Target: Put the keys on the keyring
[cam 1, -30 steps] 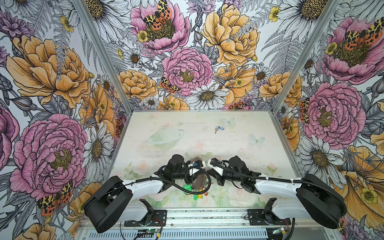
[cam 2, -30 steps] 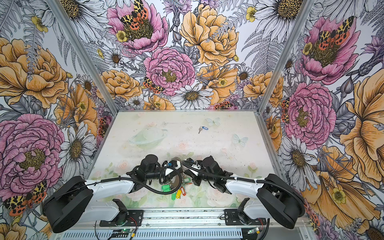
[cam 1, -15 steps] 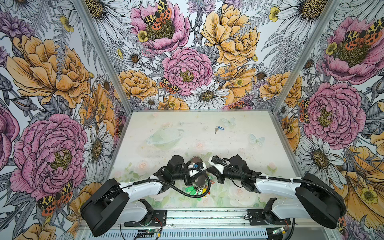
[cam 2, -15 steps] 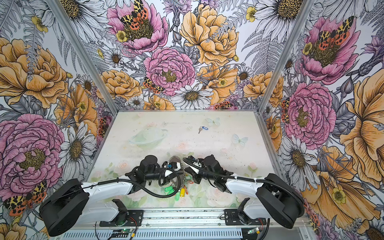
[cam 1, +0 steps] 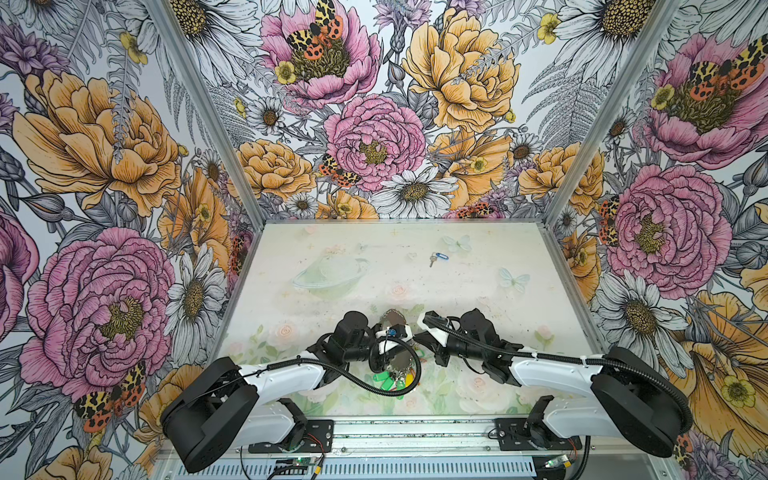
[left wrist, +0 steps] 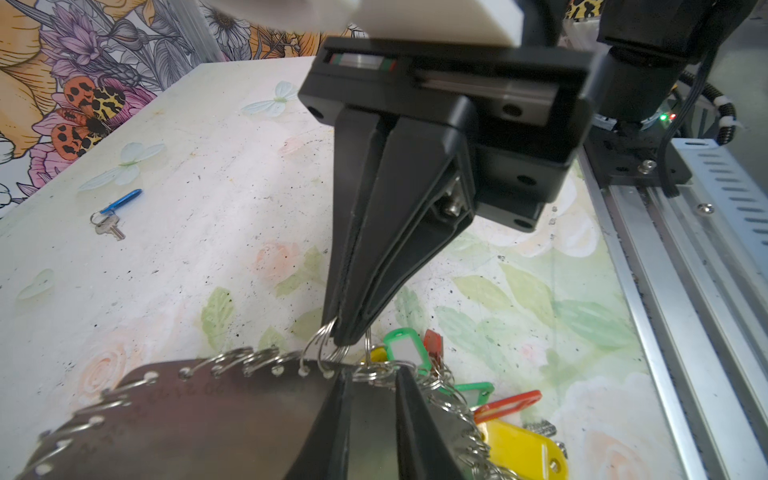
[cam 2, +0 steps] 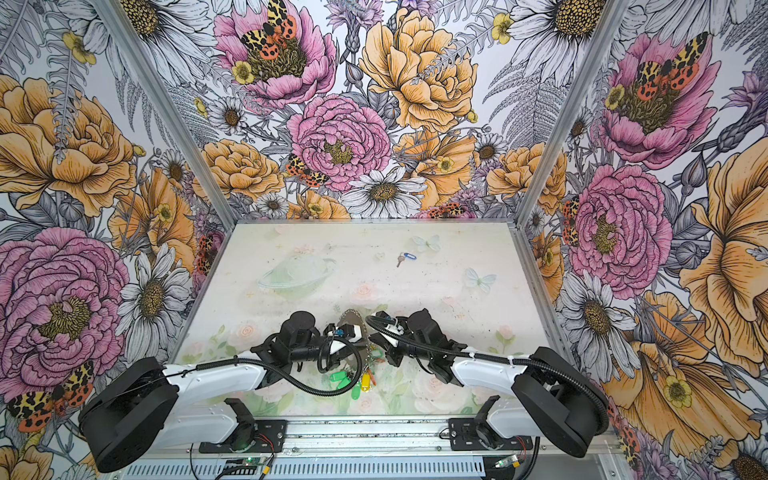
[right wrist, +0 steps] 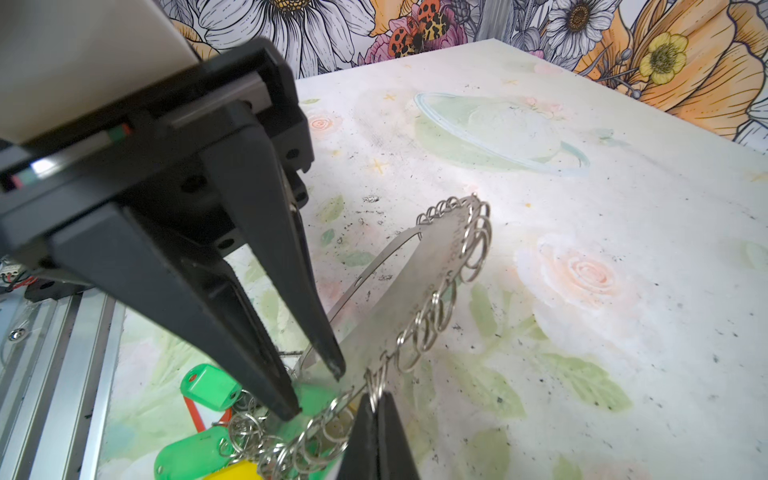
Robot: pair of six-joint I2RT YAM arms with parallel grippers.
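Observation:
The keys (cam 1: 438, 257) (cam 2: 405, 257), one silvery key on a blue tag, lie alone far back on the table, also in the left wrist view (left wrist: 112, 212). The keyring (right wrist: 419, 291) (left wrist: 208, 415) is a flat brownish-grey oval band edged with wire rings, held tilted above the table's front. My right gripper (right wrist: 376, 399) (left wrist: 343, 336) is shut on one small wire ring at the band's edge. My left gripper (left wrist: 372, 374) (right wrist: 314, 390) is open, both fingers on the same side of the band.
Bunched keys with green, red and yellow tags (cam 1: 390, 380) (left wrist: 498, 415) hang off the keyring's lower end near the front. An aluminium rail (left wrist: 665, 249) runs along the table's front edge. Flowered walls close in the other three sides.
The left gripper's jaws have spread a little beside the keyring band. The right gripper stays shut on its wire ring. Both wrists have shifted only slightly.

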